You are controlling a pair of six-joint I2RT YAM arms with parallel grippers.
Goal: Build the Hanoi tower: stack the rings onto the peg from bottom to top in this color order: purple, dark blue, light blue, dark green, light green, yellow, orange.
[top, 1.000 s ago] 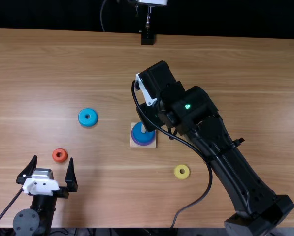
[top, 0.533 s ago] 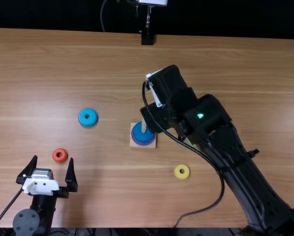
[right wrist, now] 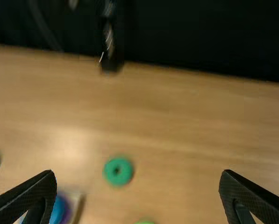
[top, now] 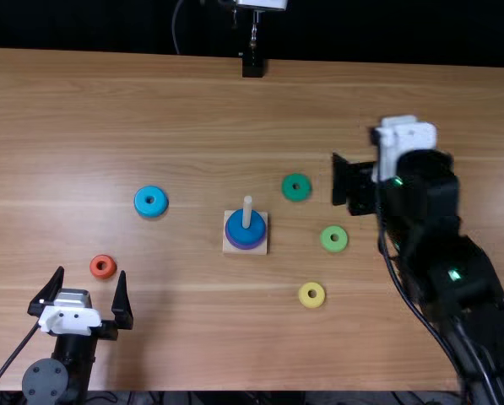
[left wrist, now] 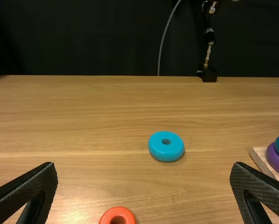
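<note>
The tabletop (top: 201,337) is brightly lit, with soft glare spread at the left of the top view and faint shadow cast lower left; in the right wrist view it is blurred.

One desk (top: 108,101), light brown, grained wood. One black backdrop (top: 387,29), beyond its far edge. At that edge, one black mount (top: 252,66) with upright metal rod (top: 254,32), white fitting (top: 264,4) above; one thin grey cable (top: 175,25), curved, nearby.
</note>
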